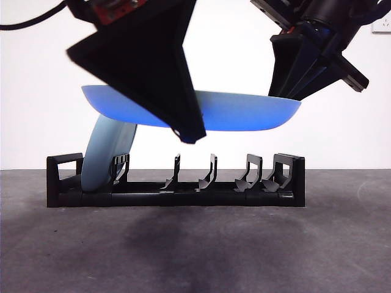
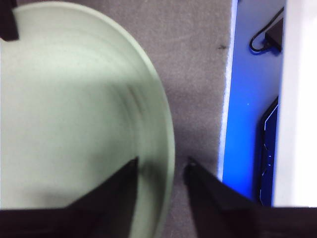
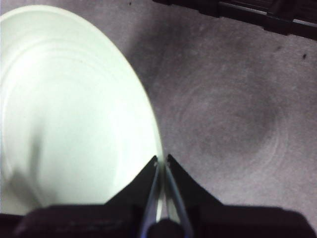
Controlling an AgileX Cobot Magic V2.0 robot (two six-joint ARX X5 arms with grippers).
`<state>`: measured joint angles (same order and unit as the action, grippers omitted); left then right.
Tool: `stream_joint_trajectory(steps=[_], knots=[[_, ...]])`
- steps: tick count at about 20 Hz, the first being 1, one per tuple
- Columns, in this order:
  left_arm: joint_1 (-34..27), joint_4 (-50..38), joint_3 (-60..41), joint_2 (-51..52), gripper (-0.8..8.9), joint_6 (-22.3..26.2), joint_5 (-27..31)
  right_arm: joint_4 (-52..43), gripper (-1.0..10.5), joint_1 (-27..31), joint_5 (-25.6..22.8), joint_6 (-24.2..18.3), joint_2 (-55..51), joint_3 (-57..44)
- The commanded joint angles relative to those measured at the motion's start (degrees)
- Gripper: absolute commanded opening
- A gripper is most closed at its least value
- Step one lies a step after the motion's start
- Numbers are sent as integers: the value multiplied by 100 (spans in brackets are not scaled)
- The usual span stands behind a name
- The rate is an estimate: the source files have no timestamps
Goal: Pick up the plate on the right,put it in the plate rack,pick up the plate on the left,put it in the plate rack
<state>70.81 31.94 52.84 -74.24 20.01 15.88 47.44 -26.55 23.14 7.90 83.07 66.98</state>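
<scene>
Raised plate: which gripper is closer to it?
Right. The right gripper is shut on the raised plate at its rim; the left gripper straddles the rim, jaws open.

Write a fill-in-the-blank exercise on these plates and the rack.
1. The plate rack already holds ___ plate.
2. In the front view, the racked plate leans at the rack's ___ end.
3. The right tool has its jaws ___ on the rim of the held plate.
4. The left tool has its jaws ___.

Missing words: one; left; shut; open
</scene>
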Motion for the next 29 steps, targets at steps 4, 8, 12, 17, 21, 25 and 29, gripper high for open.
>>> stream_joint_trajectory(steps=[4, 8, 12, 17, 21, 25, 29], knots=[[11, -31, 15, -17, -8, 273, 2, -31, -12, 0, 52, -96, -17, 2], [11, -68, 15, -17, -8, 271, 0, -20, 10, 63, 57, -109, -52, 2], [15, -245, 15, -17, -8, 175, -256, -17, 145, 179, 46, -164, -223, 2], [2, -1082, 15, -17, -8, -522, -721, -236, 193, 494, -179, -153, -699, 2], [-249, -2363, 15, -17, -9, -1191, -732, -730, 189, 855, -1237, -44, -1384, 2], [-1209, -3674, 15, -17, -9, -2267, -1659, -975, 189, 1115, -1969, -24, -1932, 2], [-2323, -4933, 15, -111, -9, -3432, -2479, -970, 187, 1167, -2273, -22, -2203, 2]])
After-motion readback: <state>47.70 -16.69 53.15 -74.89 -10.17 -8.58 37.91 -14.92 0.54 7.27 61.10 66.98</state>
